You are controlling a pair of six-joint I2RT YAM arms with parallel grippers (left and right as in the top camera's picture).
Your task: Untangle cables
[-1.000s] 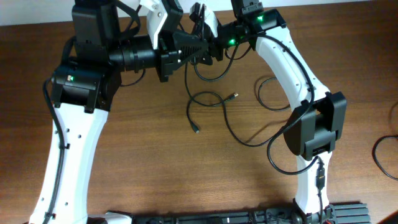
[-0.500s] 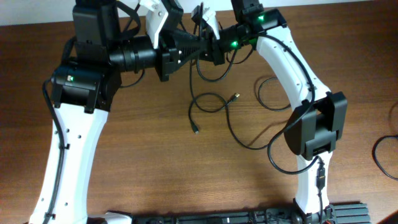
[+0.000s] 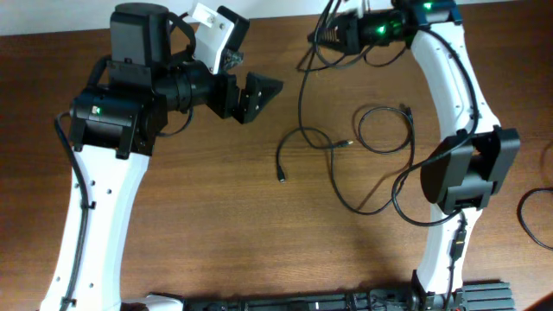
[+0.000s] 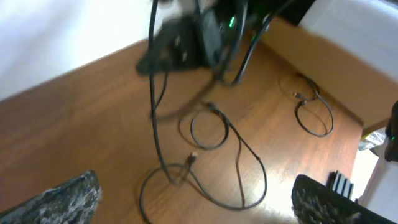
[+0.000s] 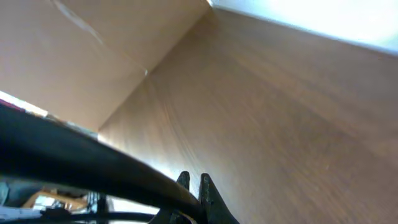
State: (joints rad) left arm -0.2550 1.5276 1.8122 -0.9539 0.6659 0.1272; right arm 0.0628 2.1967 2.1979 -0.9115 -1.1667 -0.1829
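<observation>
Thin black cables [image 3: 333, 164] lie in loose loops on the wooden table, with a separate round loop [image 3: 380, 130] to the right. My right gripper [image 3: 318, 36] is raised at the back edge and shut on one cable [image 3: 301, 91], which hangs from it down to the table. In the right wrist view its fingertips [image 5: 194, 182] are pressed together with the cable [image 5: 93, 174] across them. My left gripper [image 3: 251, 73] hovers to the left, open and empty. Its view shows the wide-apart fingers [image 4: 68, 199] above the loops [image 4: 205, 127] and the hanging cable [image 4: 153, 106].
Another black cord [image 3: 529, 216] curls at the table's right edge. A black rail [image 3: 346, 302] runs along the front edge between the arm bases. The table's back edge meets a white wall just behind the right gripper.
My left gripper has let go of the cable, opened wide and drawn back left. My right gripper has shut on the cable and pulled it right and back; the loops slid right.
</observation>
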